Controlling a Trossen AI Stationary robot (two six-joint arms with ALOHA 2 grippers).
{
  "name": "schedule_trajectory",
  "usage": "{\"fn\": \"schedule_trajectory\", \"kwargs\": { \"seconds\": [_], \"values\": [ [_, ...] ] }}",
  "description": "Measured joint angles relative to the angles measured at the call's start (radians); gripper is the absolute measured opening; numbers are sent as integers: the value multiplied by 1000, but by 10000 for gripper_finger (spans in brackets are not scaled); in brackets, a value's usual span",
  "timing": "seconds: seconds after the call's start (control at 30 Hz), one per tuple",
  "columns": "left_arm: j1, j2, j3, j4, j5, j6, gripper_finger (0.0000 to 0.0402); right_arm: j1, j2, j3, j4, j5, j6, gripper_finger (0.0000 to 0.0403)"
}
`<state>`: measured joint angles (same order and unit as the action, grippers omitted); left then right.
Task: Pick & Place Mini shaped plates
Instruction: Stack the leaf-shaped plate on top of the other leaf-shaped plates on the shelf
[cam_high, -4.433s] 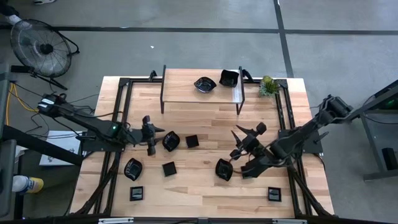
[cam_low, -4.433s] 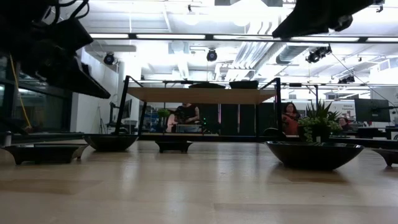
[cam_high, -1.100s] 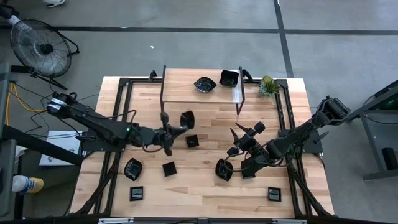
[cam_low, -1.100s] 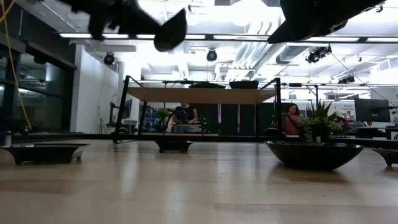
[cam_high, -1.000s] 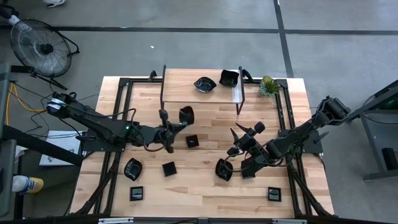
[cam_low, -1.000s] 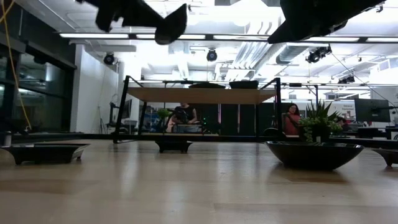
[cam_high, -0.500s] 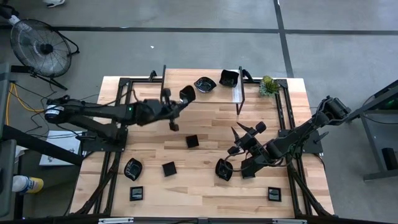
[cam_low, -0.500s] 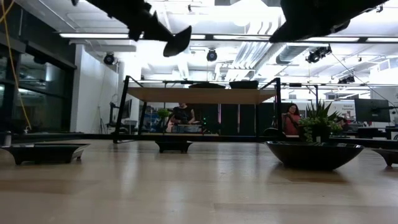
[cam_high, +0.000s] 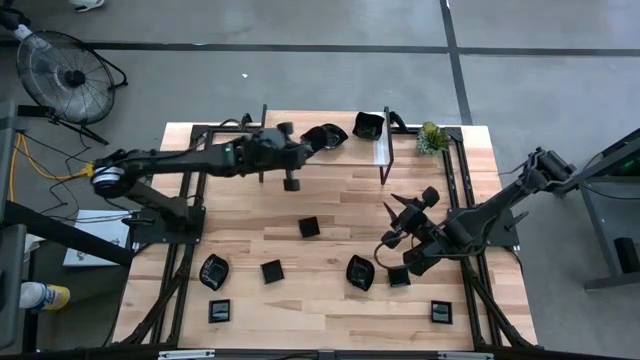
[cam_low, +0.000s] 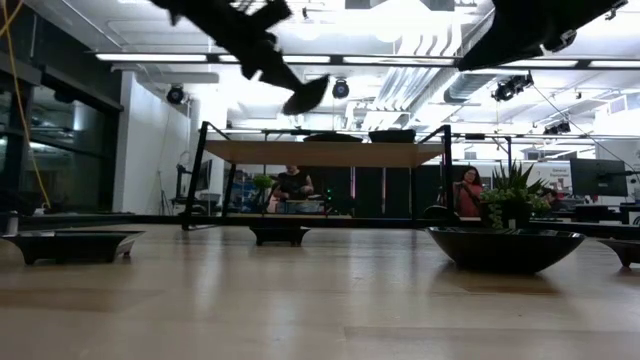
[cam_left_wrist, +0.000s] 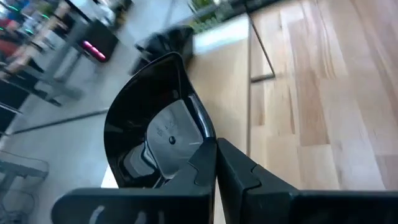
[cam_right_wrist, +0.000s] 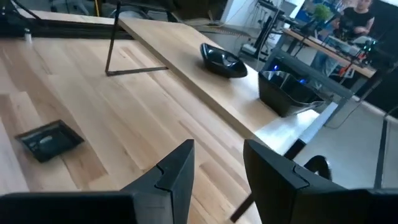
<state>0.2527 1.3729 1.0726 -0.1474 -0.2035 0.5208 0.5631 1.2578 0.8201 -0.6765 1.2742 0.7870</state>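
My left gripper (cam_high: 301, 145) is shut on a glossy black mini plate (cam_left_wrist: 146, 112) and holds it in the air at the left end of the raised wooden shelf (cam_high: 300, 122). In the low view this plate (cam_low: 305, 98) hangs above shelf height. Two more plates (cam_high: 330, 133) (cam_high: 368, 125) rest on the shelf. Several others lie flat on the table, among them a round one (cam_high: 360, 272) and a square one (cam_high: 310, 227). My right gripper (cam_right_wrist: 217, 165) stands open over the table's right half with nothing between its fingers. My left gripper pinches the plate's rim (cam_left_wrist: 200, 132) between its two fingers, one finger on the plate's inner face and one behind it. The fingers slant slightly downward toward the right. The plate sticks out past the fingertips, tipped up on edge and clear of table and shelf.
The shelf stands on thin black legs (cam_high: 262, 160) at the table's far edge. A small green plant (cam_high: 431, 138) sits at the far right. Black frame rails (cam_high: 190, 180) run along both table sides. Bare wood lies under and in front of the shelf.
My left gripper has carried the plate from over the table's middle toward the far edge and right, rising a little, up to the shelf, and it has turned on the way. My right gripper has drawn back slightly toward the right edge, still open.
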Motion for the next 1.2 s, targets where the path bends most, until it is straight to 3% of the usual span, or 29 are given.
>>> {"fn": "schedule_trajectory", "kwargs": {
  "seconds": [0.13,0.3,0.47,0.63,0.8,1.2],
  "values": [
    [2,93,124,-65,0,29,0,11,-83,-80,-12,2,40,134],
    [3,156,232,-191,-51,45,0,60,-276,-243,70,3,63,134],
    [18,192,345,-296,-72,51,0,86,-498,-344,327,-106,-227,134],
    [50,253,480,-420,-38,32,0,70,-656,-447,719,-321,-623,134],
    [71,343,591,-550,-11,24,0,41,-721,-521,909,-428,-762,134],
    [90,436,694,-599,-39,-2,0,17,-723,-585,958,-454,-723,134]
  ]
}}
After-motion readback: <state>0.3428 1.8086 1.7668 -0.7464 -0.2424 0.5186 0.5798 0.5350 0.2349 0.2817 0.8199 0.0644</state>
